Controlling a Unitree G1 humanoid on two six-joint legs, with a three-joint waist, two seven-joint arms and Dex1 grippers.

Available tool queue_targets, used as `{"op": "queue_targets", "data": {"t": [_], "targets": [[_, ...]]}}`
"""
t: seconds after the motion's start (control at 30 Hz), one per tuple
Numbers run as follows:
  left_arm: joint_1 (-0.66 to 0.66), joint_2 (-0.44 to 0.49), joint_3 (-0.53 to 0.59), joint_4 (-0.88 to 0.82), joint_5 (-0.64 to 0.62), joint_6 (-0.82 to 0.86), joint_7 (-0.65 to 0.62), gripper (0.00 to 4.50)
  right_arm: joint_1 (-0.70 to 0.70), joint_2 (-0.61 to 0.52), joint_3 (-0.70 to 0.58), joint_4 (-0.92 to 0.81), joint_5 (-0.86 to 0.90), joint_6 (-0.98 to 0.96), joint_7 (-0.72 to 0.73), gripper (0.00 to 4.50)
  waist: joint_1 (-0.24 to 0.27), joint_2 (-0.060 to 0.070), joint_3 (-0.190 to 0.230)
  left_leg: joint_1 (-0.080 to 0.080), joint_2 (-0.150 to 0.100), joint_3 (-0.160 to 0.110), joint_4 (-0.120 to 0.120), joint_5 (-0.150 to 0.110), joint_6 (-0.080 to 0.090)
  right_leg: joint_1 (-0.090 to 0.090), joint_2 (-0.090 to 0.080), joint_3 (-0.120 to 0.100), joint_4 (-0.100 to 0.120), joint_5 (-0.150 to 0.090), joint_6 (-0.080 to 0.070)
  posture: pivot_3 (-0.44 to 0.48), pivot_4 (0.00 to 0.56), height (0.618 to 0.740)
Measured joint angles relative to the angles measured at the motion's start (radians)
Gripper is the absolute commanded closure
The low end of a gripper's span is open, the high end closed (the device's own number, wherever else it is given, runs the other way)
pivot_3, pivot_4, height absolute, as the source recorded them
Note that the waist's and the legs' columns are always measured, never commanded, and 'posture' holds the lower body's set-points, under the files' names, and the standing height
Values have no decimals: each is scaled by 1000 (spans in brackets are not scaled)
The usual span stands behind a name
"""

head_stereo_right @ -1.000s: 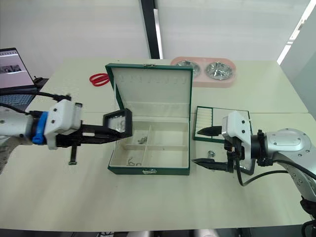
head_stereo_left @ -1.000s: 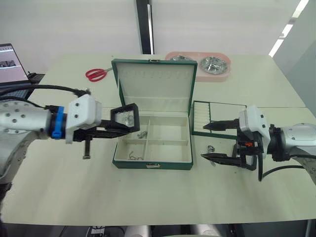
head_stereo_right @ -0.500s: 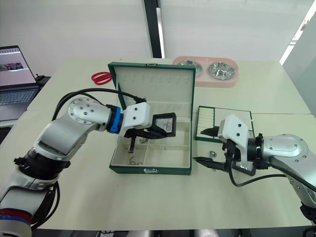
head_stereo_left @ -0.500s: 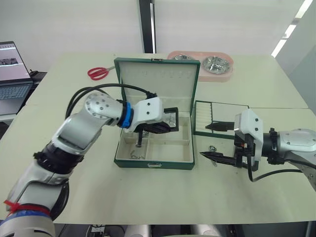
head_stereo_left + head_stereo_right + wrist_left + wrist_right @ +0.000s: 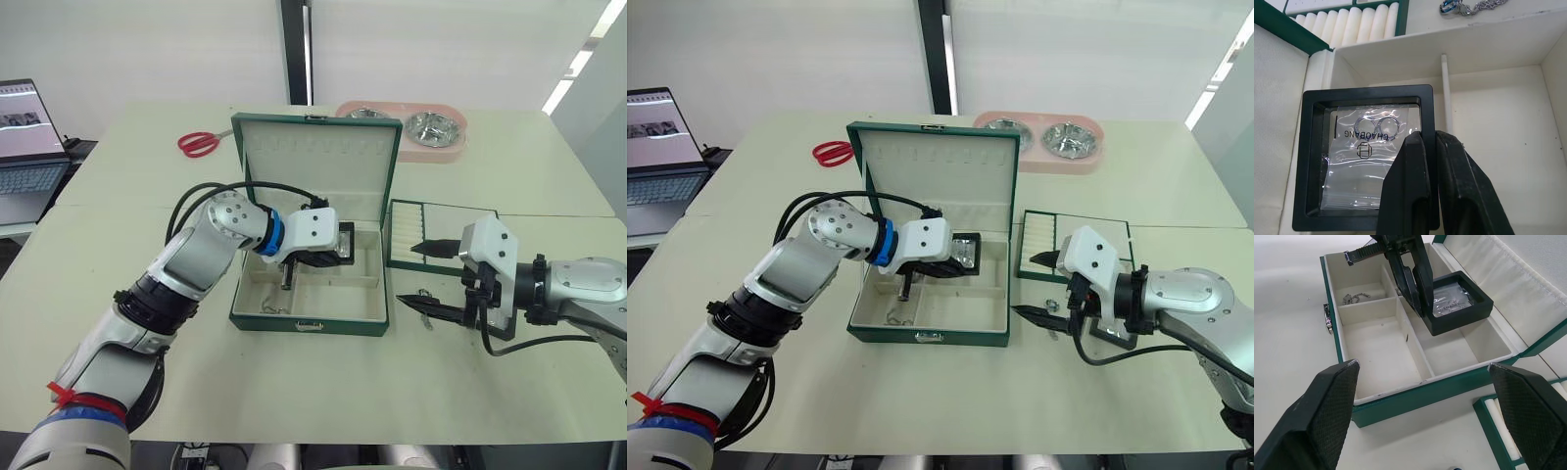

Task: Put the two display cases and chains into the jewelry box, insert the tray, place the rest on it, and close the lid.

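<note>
The left claw (image 5: 1422, 147) is carrying a display case (image 5: 1364, 161) that a second ago was hanging outside the left wall of the jewelry box (image 5: 309, 318); it is now sitting low in the box's rear right compartment, tilted, with the two black fingers pinching its frame edge. That means the placing step is nearly finished and only the letting go is outstanding. I cannot tell whether the case is already resting on the lining.

One chain (image 5: 1354, 297) is lying in the front left compartment, and another chain (image 5: 421, 294) is lying on the bench (image 5: 294, 392) just right of the box. The right claw (image 5: 427, 277) is hanging spread wide and empty above that loose chain, beside the tray (image 5: 438, 235), which is resting just right of the jewelry box.

Room is tight: the case is crowding the rear wall, the centre divider and the raised lid (image 5: 318, 162) behind it, so the left claw is likely to need a straight lift upward. The bench's front edge is offering free space.
</note>
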Motion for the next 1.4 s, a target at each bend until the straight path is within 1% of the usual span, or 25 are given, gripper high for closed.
{"op": "queue_targets", "data": {"t": [0.4,0.53,0.6,0.63,0.67,0.7,0.73,0.83,0.9,1.0,1.1,1.23,1.3,1.4], "targets": [[18,-37,-15,48,88,-15,-1,4472,0,2,0,-1,1,0,3,0,4,0,0,0,0,0,0,0,0,0,0,0,0,0,0,0,150,740],[18,-45,-17,50,96,-8,-3,4472,0,2,0,-2,1,0,4,0,4,0,0,0,0,0,0,0,0,0,0,0,0,0,0,0,150,740],[18,-48,-17,50,96,-3,-4,3848,0,2,0,-1,1,0,5,0,4,0,0,0,0,0,0,0,0,0,0,0,0,0,0,0,150,740],[18,-49,-17,49,96,-1,-4,3638,0,2,0,-1,1,0,5,0,4,0,0,0,0,0,1,0,0,0,0,0,0,0,0,0,150,740],[17,-50,-17,49,96,4,-3,3309,0,2,0,-1,1,0,5,0,4,0,0,0,0,0,1,0,0,0,0,0,0,0,0,0,150,740],[14,-50,-16,49,96,10,-2,3074,0,2,0,-1,1,0,6,0,4,0,0,0,0,0,1,0,0,0,0,0,0,0,0,0,150,740],[9,-50,-15,49,97,14,-2,2714,0,2,0,-1,0,0,6,0,4,0,0,0,0,0,1,0,0,0,0,0,0,0,0,0,150,740],[0,-51,-12,30,94,30,-3,1867,0,2,0,-1,0,0,6,0,4,0,0,0,0,0,1,0,0,0,0,0,0,0,0,0,150,740],[0,-55,-8,12,93,33,0,1194,0,2,0,-1,0,0,6,0,4,0,0,0,0,0,1,0,0,0,0,0,0,0,0,0,150,740],[-1,-60,19,-6,89,31,19,292,0,12,0,-1,4,0,-2,0,4,0,0,0,0,0,1,0,0,0,0,0,0,0,0,0,150,740],[-1,-60,89,-52,39,54,21,292,1,27,-4,-1,7,-1,-16,0,4,0,0,0,0,0,1,0,0,0,0,0,1,0,0,0,150,740],[13,-85,249,-119,-77,112,70,292,4,41,-17,-1,-10,-40,-29,0,4,0,0,0,0,0,1,0,0,0,0,0,1,0,0,0,150,740],[46,-88,338,-148,-141,139,101,292,6,52,-32,0,-17,-65,-32,0,2,0,0,0,0,0,1,0,0,0,0,0,1,0,0,0,150,740],[135,-57,470,-180,-239,183,116,292,17,55,-69,3,-25,-101,-30,0,0,0,0,0,0,0,1,0,0,0,0,0,1,0,0,0,150,740]]}}
